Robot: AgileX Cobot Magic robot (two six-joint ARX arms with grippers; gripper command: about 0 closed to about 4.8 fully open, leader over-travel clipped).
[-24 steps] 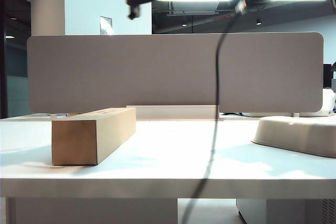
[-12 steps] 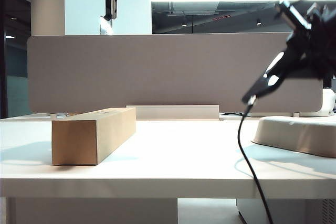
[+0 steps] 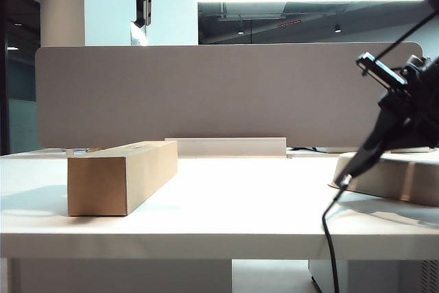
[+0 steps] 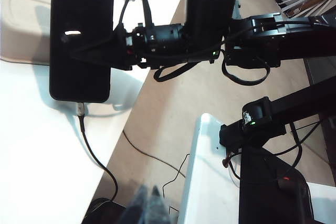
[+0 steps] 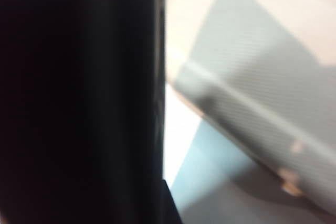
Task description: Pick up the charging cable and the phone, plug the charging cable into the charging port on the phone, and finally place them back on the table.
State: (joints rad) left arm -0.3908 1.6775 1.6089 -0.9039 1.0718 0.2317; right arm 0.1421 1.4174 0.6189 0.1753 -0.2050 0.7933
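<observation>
Phone [image 4: 81, 40] — black, glossy screen w/ small light glint, held up in the air over the table [image 3: 226, 217] edge on the right side; seen face-on from left wrist cam. In exterior view it shows edge-on, tilted, lower end pointing down-left [image 3: 370, 143]. In right wrist view a big dark blurred mass [image 5: 79, 98] fills most of the frame, prob. the phone's back, too close to be sure.

Charging cable [image 4: 92, 148] — silver plug tip seated in the phone's bottom short edge; cord runs from there across the white top, then over the edge toward floor. Exterior: cord [image 3: 329, 238] hangs from phone's low end, drops in front of table edge.

Right gripper [image 3: 405, 111] — clamped on the phone, gripping it by front and back at one long edge, about mid-length; arm stretches away from it in left wrist view [image 4: 123, 43]. Sits at right of table, just above the cream-white pad [image 3: 394, 176].

Left gripper [image 3: 143, 13] — high up at top left of exterior view, well apart from phone and cable, fingers pointing right and slightly down. Fingertips [image 4: 148, 203] blurred at edge of its own cam, pressed together, nothing between them: closed, empty.

Other: cardboard box [image 3: 123, 176] on table at left, untouched. Grey divider panel [image 3: 226, 94] along back. Pad also visible in left wrist view [image 4: 23, 24], behind phone.
</observation>
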